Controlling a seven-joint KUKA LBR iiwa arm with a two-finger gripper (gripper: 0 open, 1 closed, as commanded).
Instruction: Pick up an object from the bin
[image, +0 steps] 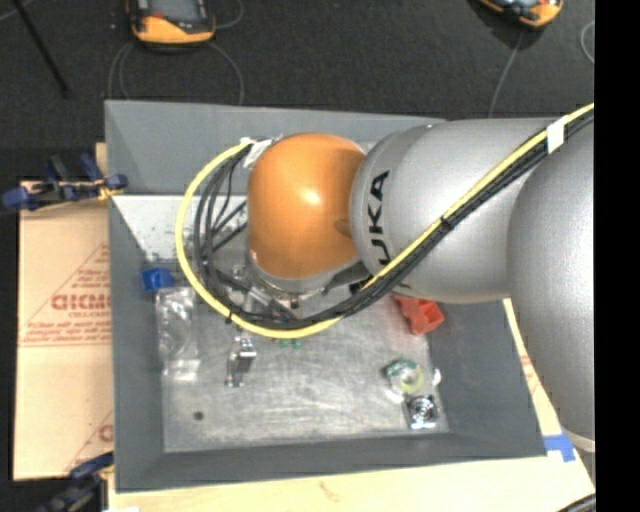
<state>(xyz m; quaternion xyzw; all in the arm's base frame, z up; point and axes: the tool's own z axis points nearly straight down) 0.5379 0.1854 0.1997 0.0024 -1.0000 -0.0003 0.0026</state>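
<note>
Nearest, at the front right of the bin (300, 405), lies a shiny metal fitting (423, 410), touching a pale green-and-white ring (404, 376) just behind it; both look hard, small and probably slick, likely to skid away if pinched off-centre. Toward the front left, a small silvery metal piece (238, 364) stands apart on bare floor, just below the wrist. It seems the likeliest pick: stiff, light and narrow, best taken across its slim middle, though smooth metal may slip. To its left a clear crumpled plastic wrapper (176, 335) sprawls by the left wall; it looks very light and soft and would buckle rather than resist, so a pinch on a raised fold would serve better than its flat edge. Further back on the right a red block (420, 315) sits partly under the arm, looking rigid and matte, an easy hold across its flat sides. A blue block (154, 278) sits near the far left corner, close to the wall, leaving little room on that side. A small green bit (291, 341) peeps out beneath the cables. The gripper (264, 292) hangs under the orange cover (300, 205) above the middle of the bin; whether it is open or closed, or has hold of anything, I cannot tell
</note>
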